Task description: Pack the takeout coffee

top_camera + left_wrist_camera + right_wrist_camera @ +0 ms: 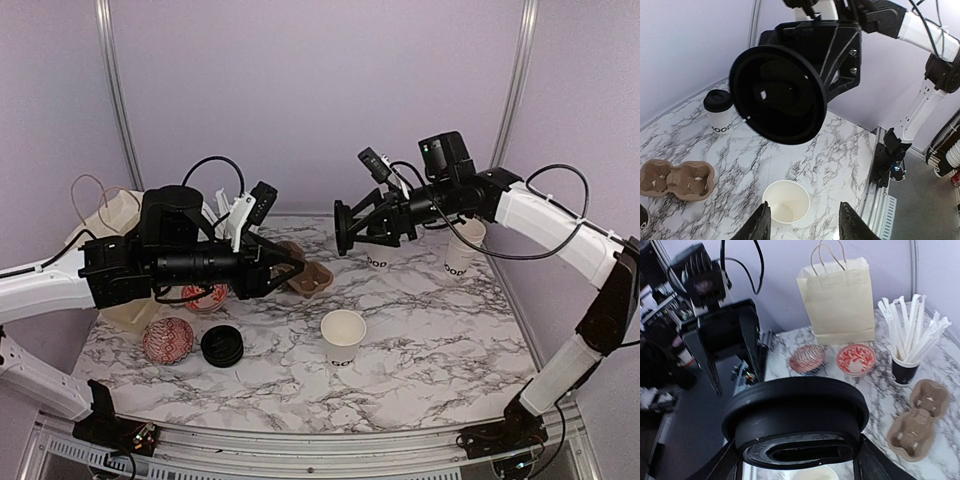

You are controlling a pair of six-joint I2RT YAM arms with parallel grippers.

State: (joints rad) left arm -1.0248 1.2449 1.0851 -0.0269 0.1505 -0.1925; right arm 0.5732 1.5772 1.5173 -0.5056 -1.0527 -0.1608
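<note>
Top external: right pincer (347,228) is clamped on a black lid (344,229), held on edge in the air over the back of the bench (440,350), its flat face turned toward the left arm. Left wrist view shows the same lid (777,92) head-on, filling the upper frame. Left pincer (807,221) has its fingers apart with nothing between them, up off the bench and pointing at the right one, well apart from it. An open white cup (343,337) stands upright mid-bench with no lid; in the left wrist view this cup (786,202) sits just beyond the fingertips. A lidded cup (720,112) stands upright near the back wall, mostly hidden behind the right pincer in the top view. A third cup (465,243) is at the back right, partly covered by the right arm, so I can't tell its top. A spare lid (222,346) lies flat front left, just beside a red bowl (167,340). The brown cup carrier (305,277) is empty, under the left pincer. A paper bag (840,300) is at far left, and a black cup of white sticks (905,367) is near it.
</note>
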